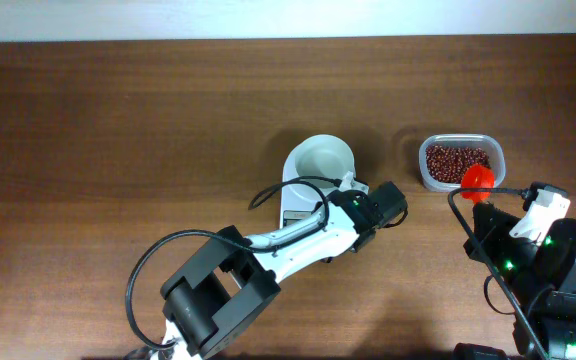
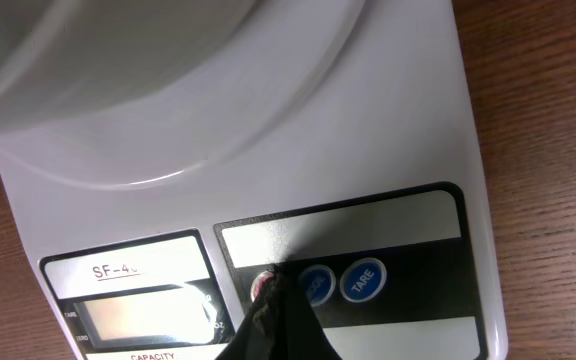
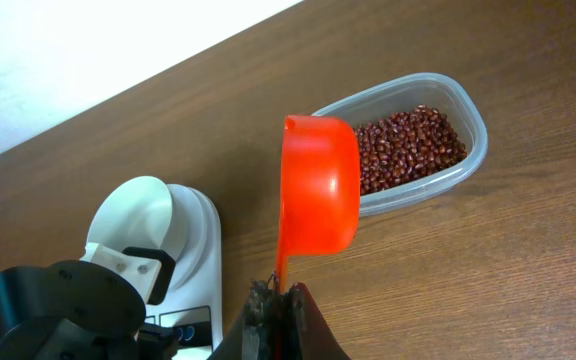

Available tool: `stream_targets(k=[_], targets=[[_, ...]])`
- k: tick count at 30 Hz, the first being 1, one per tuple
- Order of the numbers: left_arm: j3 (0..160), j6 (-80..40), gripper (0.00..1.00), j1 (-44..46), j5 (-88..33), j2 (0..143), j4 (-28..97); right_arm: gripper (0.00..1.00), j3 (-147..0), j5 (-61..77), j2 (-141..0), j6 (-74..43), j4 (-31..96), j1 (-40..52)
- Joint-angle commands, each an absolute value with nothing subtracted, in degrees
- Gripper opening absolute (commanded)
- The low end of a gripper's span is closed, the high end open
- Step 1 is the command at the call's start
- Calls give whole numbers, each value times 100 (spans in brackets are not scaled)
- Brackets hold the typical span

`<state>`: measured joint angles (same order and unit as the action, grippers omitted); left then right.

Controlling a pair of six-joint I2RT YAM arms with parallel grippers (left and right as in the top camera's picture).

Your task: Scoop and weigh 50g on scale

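Brown wooden table (image 1: 118, 120); small white flat digital scale (image 1: 318, 160), long axis running away from the arms, bowl end far. To its right, dark reddish-brown beans (image 1: 453, 160) in a clear plastic tub (image 1: 422, 160).

Left wrist: "SF-4", "TARE", "CAPACITY"; left gripper (image 2: 276, 300) closed, tip on a button.

Right wrist: right gripper (image 3: 278, 310) clamps the handle of an orange plastic scoop (image 3: 318, 185).

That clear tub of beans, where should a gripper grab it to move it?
Probably the clear tub by its left short wall at the rim, straight down, one jaw inside, one outside. The top is open, the wall upright, and that end is clear of the red scoop over the other end. It holds loose beans, so keep it level.
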<state>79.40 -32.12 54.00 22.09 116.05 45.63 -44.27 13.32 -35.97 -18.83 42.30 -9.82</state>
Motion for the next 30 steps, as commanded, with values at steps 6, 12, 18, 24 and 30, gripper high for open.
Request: stream_targets(k=[6, 12, 18, 24, 30], targets=[[7876, -3122, 0, 5395, 2257, 11692, 4593, 4, -4543, 1280, -3599, -1817, 4233, -1009], [7872, -3155, 0, 5393, 2305, 11727, 4591, 4, -4543, 1280, -3599, -1817, 4246, -1009], [7867, -3212, 0, 5367, 2340, 11732, 4591, 4, -4543, 1280, -3599, -1817, 4270, -1009], [7865, -3212, 0, 5367, 2342, 11732, 4591, 4, -4543, 1280, -3599, -1817, 4270, -1009], [7856, -3273, 0, 5317, 2342, 11732, 4593, 4, -4543, 1280, -3599, -1817, 4270, -1009]])
